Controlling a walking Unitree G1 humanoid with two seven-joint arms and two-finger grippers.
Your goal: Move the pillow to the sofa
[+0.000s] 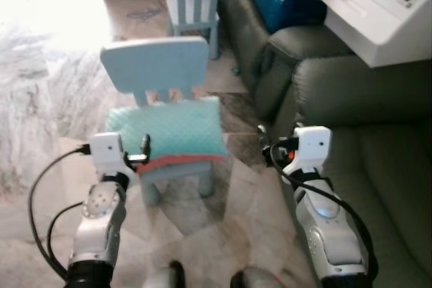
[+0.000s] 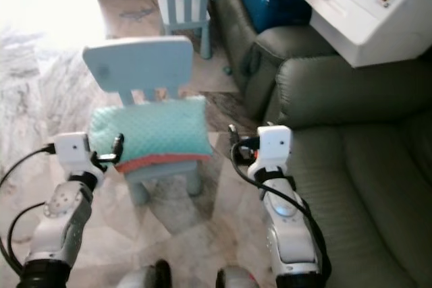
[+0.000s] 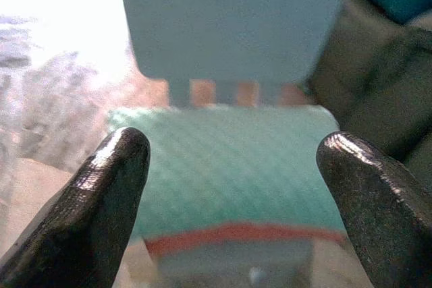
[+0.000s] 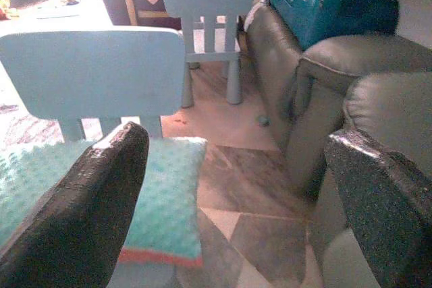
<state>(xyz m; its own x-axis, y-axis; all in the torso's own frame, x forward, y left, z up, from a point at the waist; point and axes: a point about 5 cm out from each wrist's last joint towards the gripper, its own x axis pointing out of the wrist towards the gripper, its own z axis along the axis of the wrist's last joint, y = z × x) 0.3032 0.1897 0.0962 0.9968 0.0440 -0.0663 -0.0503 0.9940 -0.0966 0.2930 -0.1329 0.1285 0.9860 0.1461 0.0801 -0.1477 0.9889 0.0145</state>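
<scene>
While the pillow (image 1: 169,128) lies on a chair (image 1: 154,65), both tools (image 3: 229,193) (image 4: 236,193) gape (unladen).

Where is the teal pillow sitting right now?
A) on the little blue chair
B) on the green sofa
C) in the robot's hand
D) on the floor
A: the teal pillow lies on the seat of the little blue chair, with both hands open and holding nothing.

Pillow (image 4: 88,193) between spread tool (image 4: 236,207) fingers
</scene>
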